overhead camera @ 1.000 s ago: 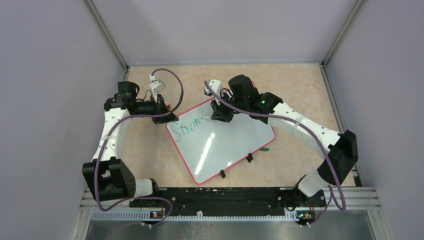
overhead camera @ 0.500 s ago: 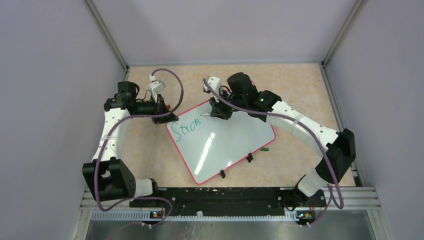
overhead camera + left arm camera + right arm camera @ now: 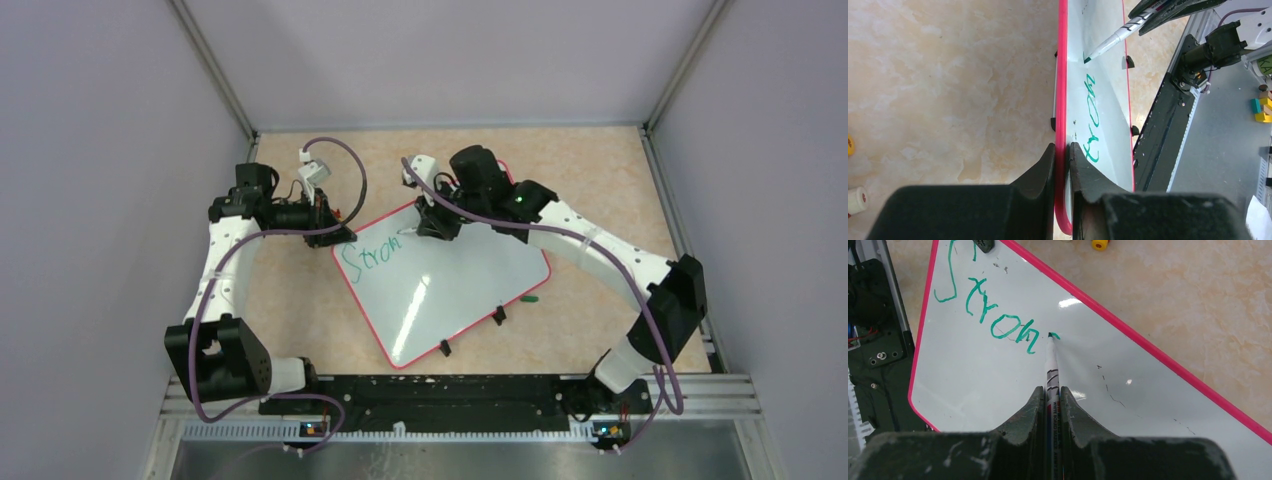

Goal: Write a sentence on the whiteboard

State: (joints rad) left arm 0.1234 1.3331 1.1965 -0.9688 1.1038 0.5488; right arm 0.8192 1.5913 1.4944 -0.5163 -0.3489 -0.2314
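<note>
Right gripper, clenched on marker, has edged onward; tip ahead seemingly extends the sentence past "Stron". Left gripper pinches whiteboard.

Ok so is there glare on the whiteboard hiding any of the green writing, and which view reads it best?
Top external: long glare streaks on the whiteboard sit clear of the sentence, though the letters are tiny. Right wrist: only small bright spots, letters sharp by the marker, best view. Left wrist: board seen at a grazing angle, letters squashed.
</note>
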